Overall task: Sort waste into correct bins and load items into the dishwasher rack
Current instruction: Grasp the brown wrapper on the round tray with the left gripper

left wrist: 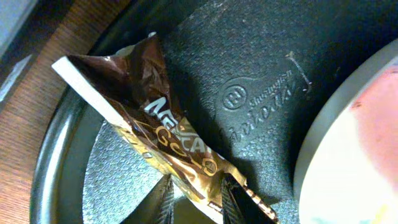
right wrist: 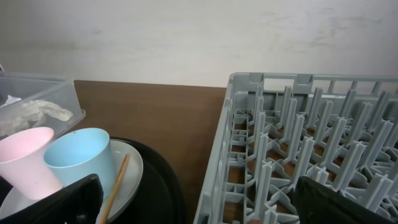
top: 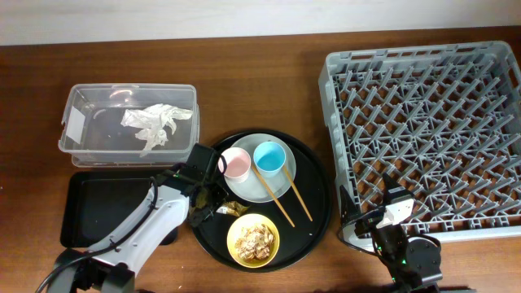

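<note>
1. Tub (top: 130, 88): at 10 o'clock on the table (top: 269, 73). Crumpled white paper (top: 155, 122) lies inside.
2. Flat tray (top: 102, 203): black, just beside the tub at its 6 o'clock.
3. Left arm (top: 155, 216): enters from 7 o'clock and slants across the flat tray's right end toward 1 o'clock. The wrist is over the 9 o'clock rim of the round tray (top: 313, 212).
4. Left gripper (left wrist: 196, 200): jaws narrow, closed on the near end of the wrapper (left wrist: 165, 127). One finger (left wrist: 165, 200) shows on each side of the wrapper.
5. Wrapper: brown and shiny, with a white torn edge. It stretches away from the fingertips over the round tray's floor, at the tray's 8 o'clock.
6. Plate (top: 273, 185): at 12 o'clock in the round tray. It carries the pink cup (top: 236, 163) and, touching that cup at its 3 o'clock, the blue cup (top: 269, 157), both upright.
7. Chopsticks (top: 285, 195): slanted from the plate toward 5 o'clock.
8. Bowl (top: 253, 238): yellow, at 6 o'clock in the round tray, holding beige scraps (top: 254, 234).
9. Rack (top: 423, 122): grey, at 3 o'clock on the table.
10. Right arm (top: 403, 244): low at 5 o'clock, by the rack's near-left corner.
11. Right gripper (right wrist: 199, 202): jaws wide and holding nothing, facing the gap between rack and round tray.
</note>
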Controlling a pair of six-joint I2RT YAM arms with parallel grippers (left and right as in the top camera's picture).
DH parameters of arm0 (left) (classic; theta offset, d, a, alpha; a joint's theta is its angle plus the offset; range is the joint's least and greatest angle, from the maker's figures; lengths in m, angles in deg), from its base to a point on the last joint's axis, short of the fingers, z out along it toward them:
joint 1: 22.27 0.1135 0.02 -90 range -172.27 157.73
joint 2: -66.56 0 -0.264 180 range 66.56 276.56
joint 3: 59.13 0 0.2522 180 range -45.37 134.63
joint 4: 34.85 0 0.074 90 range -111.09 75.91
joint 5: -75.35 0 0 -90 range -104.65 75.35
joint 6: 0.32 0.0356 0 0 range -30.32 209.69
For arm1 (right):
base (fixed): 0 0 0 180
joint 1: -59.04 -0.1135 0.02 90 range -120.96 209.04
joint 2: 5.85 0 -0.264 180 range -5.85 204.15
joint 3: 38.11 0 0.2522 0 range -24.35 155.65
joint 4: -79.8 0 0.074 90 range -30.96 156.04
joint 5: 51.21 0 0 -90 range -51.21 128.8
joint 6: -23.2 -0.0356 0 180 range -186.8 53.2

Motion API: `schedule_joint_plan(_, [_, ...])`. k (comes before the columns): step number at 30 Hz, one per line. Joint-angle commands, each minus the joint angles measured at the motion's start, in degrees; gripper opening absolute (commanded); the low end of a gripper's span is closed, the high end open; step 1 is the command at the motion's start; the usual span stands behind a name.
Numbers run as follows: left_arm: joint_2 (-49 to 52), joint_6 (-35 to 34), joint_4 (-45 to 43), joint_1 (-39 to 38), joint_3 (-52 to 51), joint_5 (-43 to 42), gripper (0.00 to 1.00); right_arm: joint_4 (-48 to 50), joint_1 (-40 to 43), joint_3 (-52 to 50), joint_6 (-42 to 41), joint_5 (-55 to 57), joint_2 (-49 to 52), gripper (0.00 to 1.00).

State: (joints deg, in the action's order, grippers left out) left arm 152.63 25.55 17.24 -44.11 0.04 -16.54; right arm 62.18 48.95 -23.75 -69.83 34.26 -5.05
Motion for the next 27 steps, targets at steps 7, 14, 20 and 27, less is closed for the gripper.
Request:
schedule_joint_plan(7, [-0.02,0.85,1.57,-0.13,0.11,3.08,0.09,-0.24,0.35,-0.28,-0.46,-0.33,-0.39,0.99])
schedule_joint_plan(14, [0.46,0.81,3.04,-0.13,-0.46,3.23,0.43,-0.24,0.35,-0.28,-0.46,-0.33,-0.39,0.99])
schedule_joint_plan(20, [3.32,0.83,1.20,-0.13,-0.48,3.23,0.29,-0.24,0.35,-0.28,-0.46,-0.33,-0.39,0.99])
schedule_joint_plan(27, [2.97,3.17,1.16,-0.13,-0.46,1.70,0.00,-0.24,0.35,-0.28,-0.46,-0.33,-0.39,0.99])
